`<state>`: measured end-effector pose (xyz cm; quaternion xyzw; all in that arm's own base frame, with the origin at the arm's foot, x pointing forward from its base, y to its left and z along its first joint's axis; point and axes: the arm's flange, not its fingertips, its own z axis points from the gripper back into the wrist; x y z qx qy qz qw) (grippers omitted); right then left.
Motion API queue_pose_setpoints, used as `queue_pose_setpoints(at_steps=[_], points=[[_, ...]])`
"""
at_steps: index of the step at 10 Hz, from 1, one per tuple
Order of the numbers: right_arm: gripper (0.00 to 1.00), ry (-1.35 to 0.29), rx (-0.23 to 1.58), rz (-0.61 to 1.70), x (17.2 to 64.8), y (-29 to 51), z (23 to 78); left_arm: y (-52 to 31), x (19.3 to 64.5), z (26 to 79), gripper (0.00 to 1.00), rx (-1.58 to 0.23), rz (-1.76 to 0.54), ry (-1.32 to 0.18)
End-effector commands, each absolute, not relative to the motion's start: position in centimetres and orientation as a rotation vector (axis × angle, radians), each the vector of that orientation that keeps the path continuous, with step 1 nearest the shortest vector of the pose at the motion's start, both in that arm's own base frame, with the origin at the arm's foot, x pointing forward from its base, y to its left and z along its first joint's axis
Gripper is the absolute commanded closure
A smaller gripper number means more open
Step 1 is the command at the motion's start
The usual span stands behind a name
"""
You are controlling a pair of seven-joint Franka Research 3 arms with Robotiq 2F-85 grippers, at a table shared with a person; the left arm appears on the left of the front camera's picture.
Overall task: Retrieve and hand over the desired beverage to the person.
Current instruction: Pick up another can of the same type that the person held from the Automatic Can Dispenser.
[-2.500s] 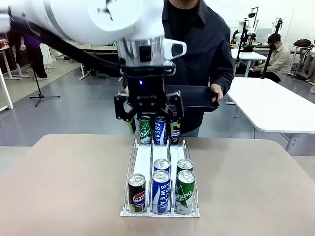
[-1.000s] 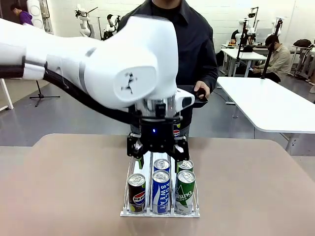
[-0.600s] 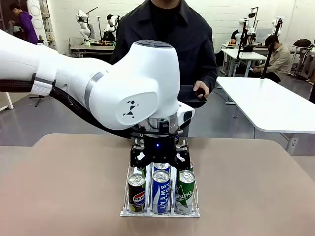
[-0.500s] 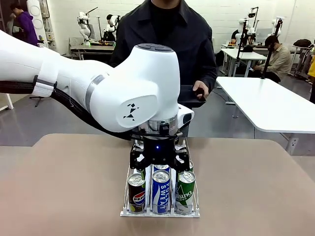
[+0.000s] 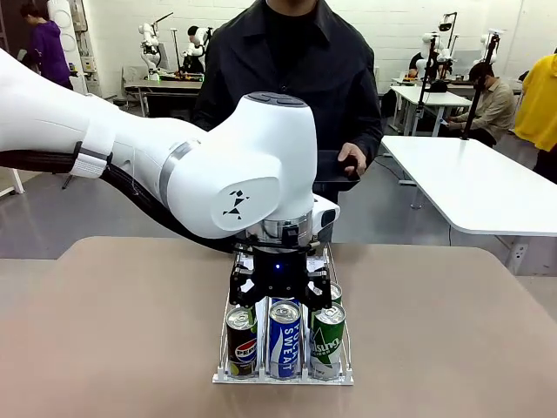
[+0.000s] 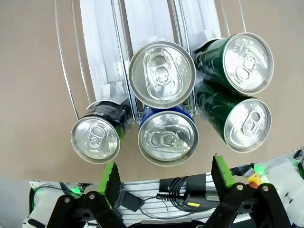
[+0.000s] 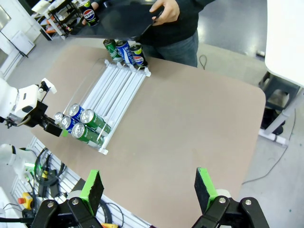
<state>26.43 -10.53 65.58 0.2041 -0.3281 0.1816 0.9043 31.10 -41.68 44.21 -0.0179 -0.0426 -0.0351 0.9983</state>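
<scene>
The left gripper (image 6: pixel 166 175) hung over the front row of the white wire-railed rack (image 5: pixel 283 378). Its fingers were apart, bracketing the blue aluminium can (image 5: pixel 285 340), probably the wanted drink, for a top-down grasp. The dark-jacketed person (image 5: pixel 287 70) stood behind the rack.

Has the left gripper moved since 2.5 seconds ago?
Yes. The left gripper has dropped almost straight down to just behind the front cans.

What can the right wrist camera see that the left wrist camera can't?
Right wrist view: the whole table, the person's hand holding a dark tray, and three cans at the rack's far end. Left wrist view: the pull tabs on the can tops, close up. Both: the rack and its five front cans.
</scene>
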Motion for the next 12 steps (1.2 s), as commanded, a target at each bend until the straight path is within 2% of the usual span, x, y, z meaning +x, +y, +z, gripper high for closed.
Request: queue_pose_setpoints(at_steps=[1, 12], points=[[0.0, -0.684, 0.453, 0.393, 26.5, -10.5, 65.5, -42.4, 31.9, 44.0, 0.0, -0.037, -0.067, -0.1], [0.0, -0.684, 0.453, 0.393, 26.5, -10.5, 65.5, -42.3, 33.7, 43.3, 0.0, -0.031, -0.081, -0.103]])
